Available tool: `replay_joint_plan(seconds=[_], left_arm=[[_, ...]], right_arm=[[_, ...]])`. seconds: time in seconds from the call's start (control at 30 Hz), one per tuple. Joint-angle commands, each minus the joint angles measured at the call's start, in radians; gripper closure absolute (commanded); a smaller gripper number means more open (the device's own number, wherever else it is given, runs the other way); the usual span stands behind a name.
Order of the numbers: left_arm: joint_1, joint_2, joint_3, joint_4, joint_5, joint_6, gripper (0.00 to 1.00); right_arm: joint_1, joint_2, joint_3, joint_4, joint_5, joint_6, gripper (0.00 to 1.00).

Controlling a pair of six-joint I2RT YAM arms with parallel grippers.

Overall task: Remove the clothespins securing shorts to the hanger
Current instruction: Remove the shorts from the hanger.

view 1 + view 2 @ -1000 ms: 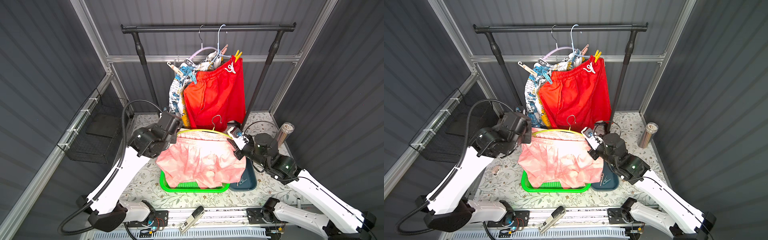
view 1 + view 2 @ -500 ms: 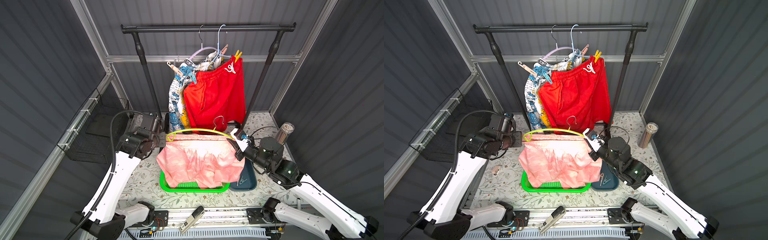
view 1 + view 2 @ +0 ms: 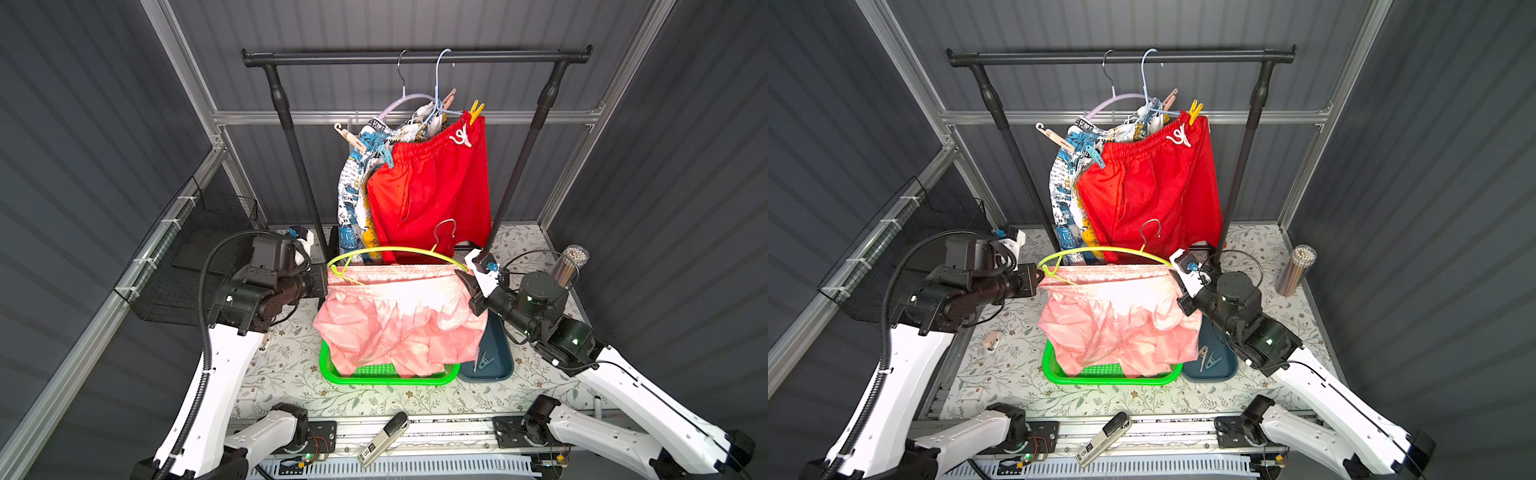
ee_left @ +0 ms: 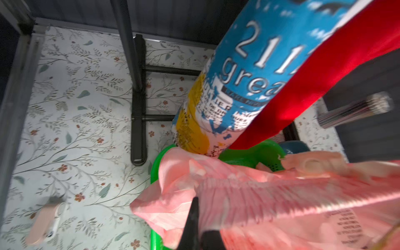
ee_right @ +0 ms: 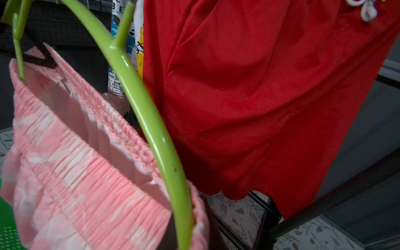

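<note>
Pink shorts (image 3: pixel 399 316): left gripper (image 3: pixel 327 277) pinches waistband; right gripper (image 3: pixel 465 280) clamps hanger (image 5: pixel 149 123) end, fingertips hidden.

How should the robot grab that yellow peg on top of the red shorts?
Pinch the yellow peg by its two tails, which stand up in a V above the waistband of the red shorts. Its jaws bite the waistband below, so squeezing the tails should open them. Coming from the front, slightly above, looks best: the tails stand clear there.
</note>
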Motion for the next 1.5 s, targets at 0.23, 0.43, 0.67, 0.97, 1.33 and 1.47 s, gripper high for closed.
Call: replay_joint_plan(seconds=[0.23, 0.43, 0.67, 0.97, 1.33, 1.47], left_arm=[[-0.003, -0.024, -0.052, 0.046, 0.333, -0.042, 1.00], [-0.050, -0.056, -0.172, 0.179, 0.423, -0.094, 1.00], [-0.096, -0.054, -0.143, 0.148, 0.394, -0.059, 0.87], [-0.099, -0.039, -0.050, 0.032, 0.408, 0.050, 0.70], [-0.101, 0.002, 0.048, -0.106, 0.286, 0.135, 0.63], [-0.101, 0.035, 0.095, -0.230, -0.016, 0.158, 0.55]], right_arm=[[-0.005, 0.031, 0.029, 0.202, 0.076, 0.140, 1.00], [-0.005, 0.056, 0.035, 0.214, 0.087, 0.196, 1.00], [-0.003, 0.069, 0.043, 0.187, 0.089, 0.200, 1.00], [0.010, 0.029, 0.018, 0.107, 0.038, 0.171, 1.00], [0.050, 0.004, 0.051, 0.008, -0.040, 0.121, 1.00], [0.055, 0.022, 0.064, 0.001, -0.026, 0.096, 1.00]])
